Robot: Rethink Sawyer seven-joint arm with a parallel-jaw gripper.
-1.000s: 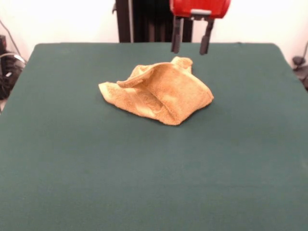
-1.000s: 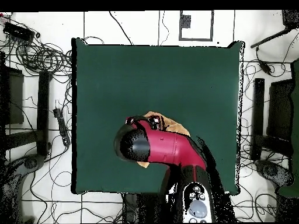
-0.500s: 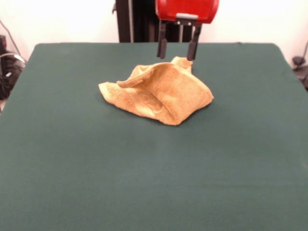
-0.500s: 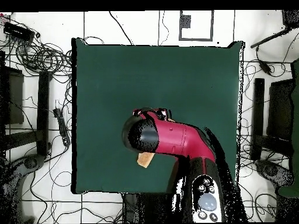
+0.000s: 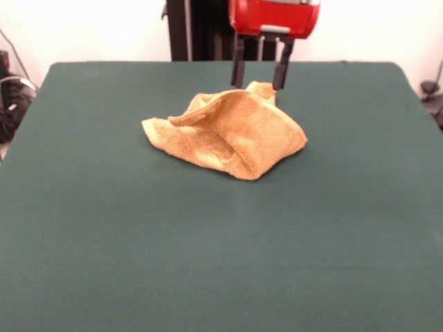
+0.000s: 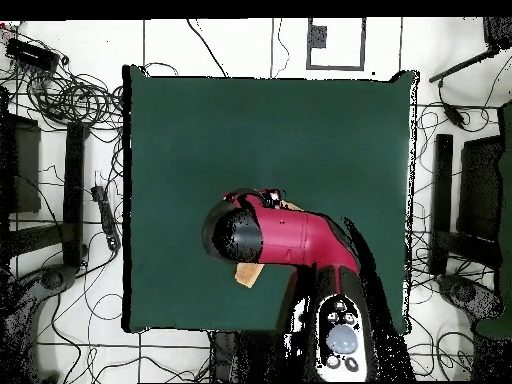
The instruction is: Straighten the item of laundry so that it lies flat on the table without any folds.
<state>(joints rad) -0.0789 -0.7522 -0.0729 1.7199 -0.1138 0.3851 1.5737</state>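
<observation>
The golden-orange towel (image 5: 228, 131) lies crumpled in a raised heap on the dark green table (image 5: 208, 263), a little beyond its middle in the front view. One flap arches over the heap and a corner pokes up at the far right. My gripper (image 5: 259, 78) hangs open well above the towel, its two dark fingers (image 5: 237, 71) spread apart, not touching the cloth. In the overhead view the red arm (image 6: 290, 240) covers nearly all of the towel; only a small orange corner (image 6: 247, 273) shows. No white tag shows.
The robot's black pedestal (image 5: 201, 31) stands behind the table's far edge. Cables (image 6: 60, 90) and dark stands (image 6: 440, 200) lie on the floor round the table in the overhead view.
The gripper moved left and stayed at about the same height above the towel, then shifted slightly right. The towel has not moved.
</observation>
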